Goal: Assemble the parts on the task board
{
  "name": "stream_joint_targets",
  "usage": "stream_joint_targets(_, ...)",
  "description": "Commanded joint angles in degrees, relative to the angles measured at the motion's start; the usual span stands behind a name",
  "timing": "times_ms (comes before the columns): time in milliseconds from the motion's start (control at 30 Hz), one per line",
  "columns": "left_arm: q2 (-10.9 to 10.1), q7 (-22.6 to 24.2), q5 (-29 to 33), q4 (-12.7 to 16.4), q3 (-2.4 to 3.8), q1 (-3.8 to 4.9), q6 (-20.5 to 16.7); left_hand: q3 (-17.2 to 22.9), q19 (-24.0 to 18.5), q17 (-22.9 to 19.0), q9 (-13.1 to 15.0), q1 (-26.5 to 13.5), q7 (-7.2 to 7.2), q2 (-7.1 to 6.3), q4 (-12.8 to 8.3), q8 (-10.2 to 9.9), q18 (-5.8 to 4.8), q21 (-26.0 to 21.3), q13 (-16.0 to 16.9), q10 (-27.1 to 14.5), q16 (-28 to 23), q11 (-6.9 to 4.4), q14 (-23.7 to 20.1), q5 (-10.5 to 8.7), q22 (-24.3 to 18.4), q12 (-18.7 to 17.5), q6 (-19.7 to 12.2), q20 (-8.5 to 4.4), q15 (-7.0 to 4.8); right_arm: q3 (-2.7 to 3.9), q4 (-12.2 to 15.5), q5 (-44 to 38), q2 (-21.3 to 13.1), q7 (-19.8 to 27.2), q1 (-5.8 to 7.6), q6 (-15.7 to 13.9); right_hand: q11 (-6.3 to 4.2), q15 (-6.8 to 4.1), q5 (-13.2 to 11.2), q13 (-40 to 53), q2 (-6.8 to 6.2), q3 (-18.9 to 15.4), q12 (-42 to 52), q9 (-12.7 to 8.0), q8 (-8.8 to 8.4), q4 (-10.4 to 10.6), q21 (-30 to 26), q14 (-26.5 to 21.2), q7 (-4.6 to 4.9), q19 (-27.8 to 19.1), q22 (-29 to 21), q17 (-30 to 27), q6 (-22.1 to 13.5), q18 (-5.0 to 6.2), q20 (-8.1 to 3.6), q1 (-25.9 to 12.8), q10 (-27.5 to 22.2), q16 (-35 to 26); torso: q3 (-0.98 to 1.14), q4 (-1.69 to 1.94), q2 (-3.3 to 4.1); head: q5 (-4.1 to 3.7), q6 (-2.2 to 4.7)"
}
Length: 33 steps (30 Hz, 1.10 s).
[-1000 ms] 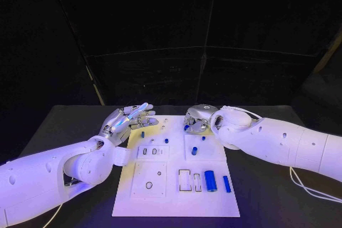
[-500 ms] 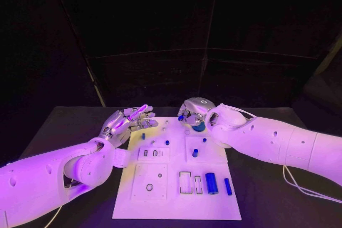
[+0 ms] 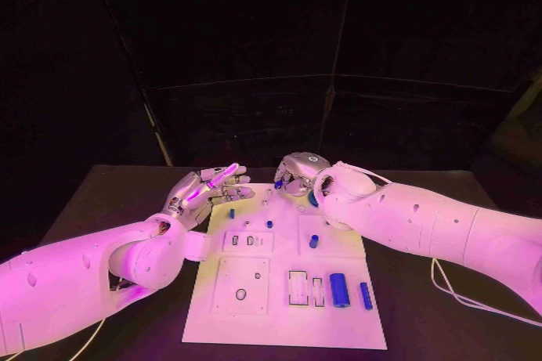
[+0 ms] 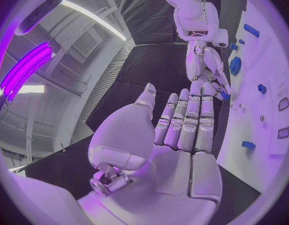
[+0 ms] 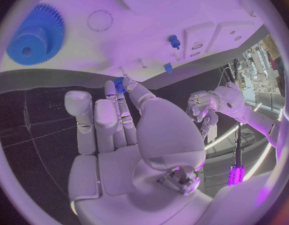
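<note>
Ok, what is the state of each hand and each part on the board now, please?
left hand: open, fingers straight, holds nothing.
right hand: pinches a small blue part at its fingertips.
blue gear: lies flat on the task board.
blue cylinder: lies on its side on the board.
rectangular slots: empty.

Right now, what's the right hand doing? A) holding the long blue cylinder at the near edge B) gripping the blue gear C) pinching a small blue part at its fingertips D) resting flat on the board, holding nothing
C: the right wrist view shows a small blue part pinched at the fingertips of the right hand, while the blue gear lies apart on the task board.
</note>
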Motion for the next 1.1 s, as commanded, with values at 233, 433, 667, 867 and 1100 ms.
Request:
stream_joint_targets(233, 0.27, 0.34, -0.35, -0.05, 0.05, 0.16, 0.61, -0.16, 0.43, 0.10, -0.09, 0.08, 1.60, 0.62, -0.24, -0.36, 0.34, -0.35, -0.09, 0.26, -0.20, 0.19, 0.38, -0.18, -0.09, -0.35, 0.56, 0.14, -0.06, 0.04, -2.27, 0.46, 2.09, -0.48, 0.15, 1.85, 0.43, 0.16, 0.18, 0.06, -0.69, 0.35, -0.44, -0.12, -0.38, 0.53, 0.32, 0.84, 0.28, 0.05, 0.15, 0.09, -0.05, -0.97, 0.07, -0.11, -0.12, 0.34, 0.04, -0.06, 0.10, 0.56, -0.13)
stream_joint_targets(433, 0.41, 0.26, -0.35, 0.10, 0.05, 0.39, 0.63, -0.17, 0.44, 0.10, -0.10, 0.13, 1.59, 0.64, -0.28, -0.38, 0.34, -0.37, -0.09, 0.27, -0.23, 0.19, 0.39, -0.18, -0.10, -0.37, 0.56, 0.14, -0.05, 0.04, -3.45, 0.50, 3.38, -0.59, 0.16, 2.83, 0.48, 0.20, 0.12, 0.08, -0.84, 0.48, -0.52, -0.14, -0.46, 0.72, 0.37, 0.84, 0.33, 0.03, 0.20, 0.17, -0.13, -0.97, 0.11, -0.19, -0.17, 0.44, -0.01, -0.16, 0.27, 0.99, -0.38)
stream_joint_targets(667, 0.53, 0.12, -0.35, 0.26, 0.05, 0.65, 0.82, -0.18, 0.44, 0.11, -0.10, 0.15, 1.60, 0.64, -0.30, -0.40, 0.34, -0.39, -0.09, 0.25, -0.24, 0.20, 0.39, -0.18, -0.10, -0.40, 0.54, 0.14, -0.05, 0.03, -3.95, 0.89, 4.16, -0.62, 0.16, 3.64, 0.50, 0.21, 0.10, 0.09, -0.88, 0.51, -0.54, -0.14, -0.47, 0.78, 0.39, 0.84, 0.35, 0.02, 0.21, 0.20, -0.14, -0.98, 0.12, -0.21, -0.18, 0.47, -0.02, -0.18, 0.34, 1.36, -0.85)
stream_joint_targets(867, 0.56, 0.08, -0.35, 0.16, 0.05, 0.75, 0.91, -0.18, 0.44, 0.11, -0.10, 0.15, 1.60, 0.64, -0.30, -0.40, 0.34, -0.39, -0.09, 0.25, -0.24, 0.20, 0.39, -0.18, -0.10, -0.40, 0.54, 0.14, -0.05, 0.03, -4.19, 0.96, 4.66, -0.75, 0.17, 4.47, 0.53, 0.26, 0.03, 0.11, -1.02, 0.64, -0.61, -0.15, -0.54, 1.05, 0.42, 0.82, 0.38, -0.02, 0.22, 0.22, -0.18, -0.97, 0.16, -0.35, -0.21, 0.54, -0.03, -0.13, 0.46, 1.27, -1.01)
stream_joint_targets(1100, 0.52, 0.06, -0.35, 0.28, 0.05, 0.95, 0.95, -0.23, 0.45, 0.12, -0.11, 0.23, 1.63, 0.63, -0.38, -0.48, 0.34, -0.44, -0.10, 0.20, -0.30, 0.22, 0.39, -0.18, -0.12, -0.49, 0.49, 0.15, -0.04, 0.03, -4.73, 0.98, 5.05, -0.94, 0.17, 4.82, 0.59, 0.30, -0.10, 0.13, -1.26, 0.77, -0.73, -0.17, -0.65, 1.32, 0.49, 0.79, 0.43, -0.05, 0.29, 0.21, -0.29, -0.97, 0.21, -0.47, -0.34, 0.60, -0.06, -0.18, 0.58, 1.31, -0.98)
